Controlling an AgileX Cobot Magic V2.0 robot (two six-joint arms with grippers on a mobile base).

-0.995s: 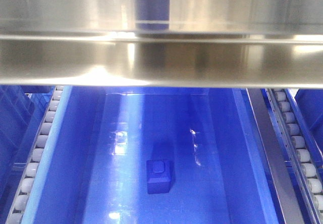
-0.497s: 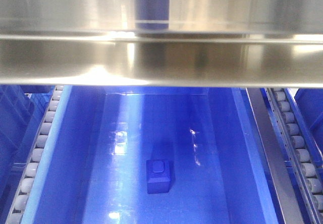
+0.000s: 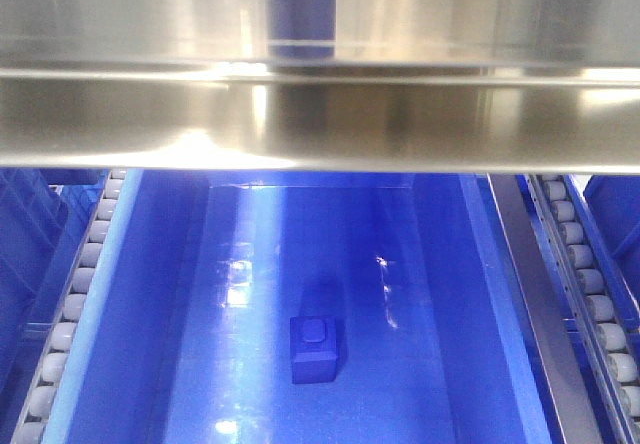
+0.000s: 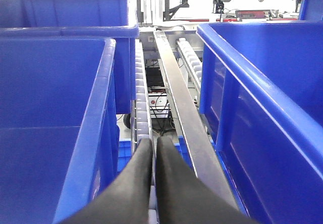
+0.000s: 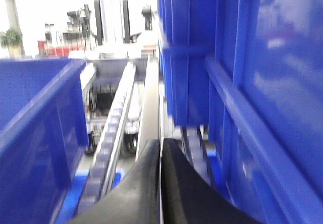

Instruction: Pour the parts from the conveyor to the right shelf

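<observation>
A small bright-blue studded plastic block lies on the floor of a glossy blue plastic bin in the roller-railed steel shelf, toward six o'clock. The left gripper and right gripper are both pinched together, holding nothing, among the bins. The pour appears finished; next, the arms likely need only back out.

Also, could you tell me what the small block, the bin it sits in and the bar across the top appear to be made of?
The block looks like moulded blue plastic, fairly matte, with a square stud on top. The bin seems to be glossy blue plastic: its floor shows bright glints. The bar looks like brushed stainless steel, with streaky reflections.
</observation>
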